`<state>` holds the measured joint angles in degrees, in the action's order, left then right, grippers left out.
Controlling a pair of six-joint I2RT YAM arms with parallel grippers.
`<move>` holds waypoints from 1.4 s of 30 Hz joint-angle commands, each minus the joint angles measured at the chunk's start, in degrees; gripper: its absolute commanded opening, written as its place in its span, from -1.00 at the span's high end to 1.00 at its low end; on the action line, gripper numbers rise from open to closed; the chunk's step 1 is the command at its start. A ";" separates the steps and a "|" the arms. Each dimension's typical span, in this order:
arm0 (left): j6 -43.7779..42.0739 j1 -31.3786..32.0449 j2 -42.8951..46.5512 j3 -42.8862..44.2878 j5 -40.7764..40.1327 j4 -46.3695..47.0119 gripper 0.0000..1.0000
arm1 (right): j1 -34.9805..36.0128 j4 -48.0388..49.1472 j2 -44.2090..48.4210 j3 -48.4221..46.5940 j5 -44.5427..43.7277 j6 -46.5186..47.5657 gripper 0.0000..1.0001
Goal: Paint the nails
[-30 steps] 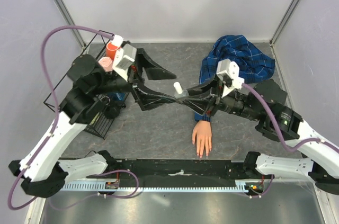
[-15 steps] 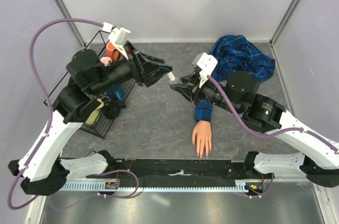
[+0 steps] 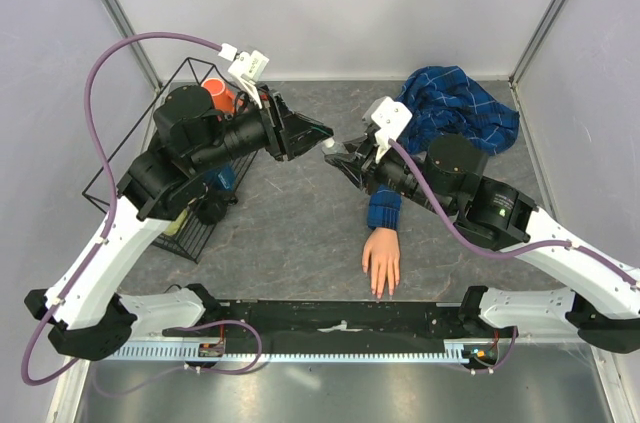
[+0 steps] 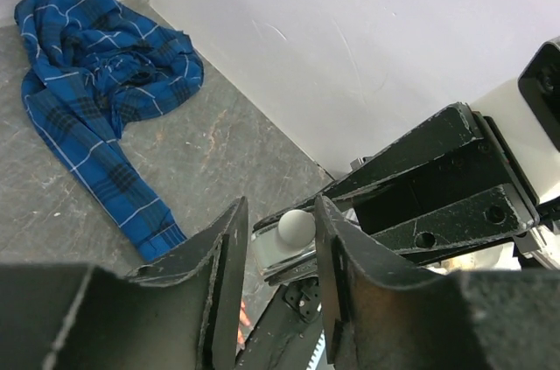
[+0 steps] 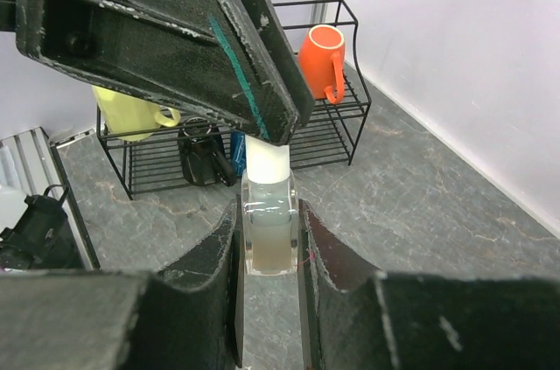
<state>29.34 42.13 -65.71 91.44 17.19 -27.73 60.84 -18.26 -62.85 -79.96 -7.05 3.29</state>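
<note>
Grey, stone-patterned table top (image 3: 300, 233), scuffed in places. Pale walls on three sides, with metal posts in the far corners.

Mannequin hand (image 3: 381, 261): one, pale peach, lying flat near the front edge, a little right of centre. Its long axis runs far to near and the fingers point at the near edge. The nails (image 3: 381, 292) are at those near fingertips, too small in the top view to count or to judge their colour. The wrist goes into a blue plaid sleeve (image 3: 385, 211), which leads back to a bunched heap of the same cloth (image 3: 455, 108) in the far right corner.

Bottle (image 5: 267, 239): one, small and clear, with a white cap (image 4: 296, 226). It is held in the air above the middle of the table, well away from the nails.

- Right gripper (image 5: 268, 221): fingers pressed against both sides of the clear body, so it has the bottle.
- Left gripper (image 4: 280, 212): meets it from the other side, with fingers narrowly parted around the cap. The wrist view shows a sliver of gap on one side, so I cannot tell whether it actually grips.

Black wire rack (image 3: 135, 158): one, at the left wall. Three mugs on it, one orange (image 5: 322, 59), one pink and one yellow (image 5: 131, 112), with a dark object beside them that is unclear. Two arms, each with one purple cable.
</note>
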 commanded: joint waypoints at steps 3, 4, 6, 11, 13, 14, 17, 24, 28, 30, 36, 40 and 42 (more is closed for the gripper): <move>1.86 -0.12 -0.03 0.15 6.09 2.06 0.44 | -0.19 3.32 0.45 -2.39 -1.48 -0.74 1.00; 1.86 -0.12 -0.46 -0.03 8.28 2.93 0.49 | -0.11 3.41 0.62 -2.39 -1.30 -0.91 1.00; 1.51 -0.12 -0.82 -0.56 10.57 3.73 0.79 | -0.11 3.93 0.80 -2.13 -1.13 -1.27 1.00; -2.70 -0.12 0.32 -7.91 28.21 18.70 0.97 | -0.19 4.20 2.82 -0.72 1.76 -2.76 1.00; -5.51 -0.12 0.67 -11.00 38.59 23.40 0.96 | -0.19 4.37 4.31 -0.02 5.27 -3.98 1.00; -6.13 -0.12 1.37 -12.32 42.80 30.90 0.96 | -0.19 4.55 4.84 0.59 11.03 -4.95 1.00; -2.39 -0.03 2.87 -19.09 59.06 54.92 0.97 | -0.19 7.25 6.95 2.17 27.52 -8.02 1.00; 13.81 2.60 -2.31 -15.15 71.57 74.75 0.97 | -0.19 24.49 12.04 9.91 44.13 -23.67 1.00; 13.81 3.31 -1.79 -14.36 69.92 72.83 0.96 | -0.19 25.38 12.66 10.44 44.14 -25.00 1.00; 6.66 2.96 -1.00 -13.31 66.07 64.52 0.50 | -0.19 23.89 12.49 10.09 43.18 -23.60 1.00; -18.00 2.52 4.36 -4.44 39.71 20.98 -0.32 | -0.19 10.37 10.29 5.62 33.08 -13.67 1.00; -18.80 2.52 7.61 -1.88 23.89 9.92 -0.47 | -0.11 2.64 7.67 1.75 20.37 -8.13 1.00; -17.40 2.43 7.71 0.04 13.78 6.38 -0.48 | -0.19 0.26 6.52 -0.62 15.69 -5.68 1.00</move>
<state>16.32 44.75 -59.68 87.00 52.88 -6.33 60.90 -12.29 -54.33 -75.35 21.69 -9.23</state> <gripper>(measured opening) 0.733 0.287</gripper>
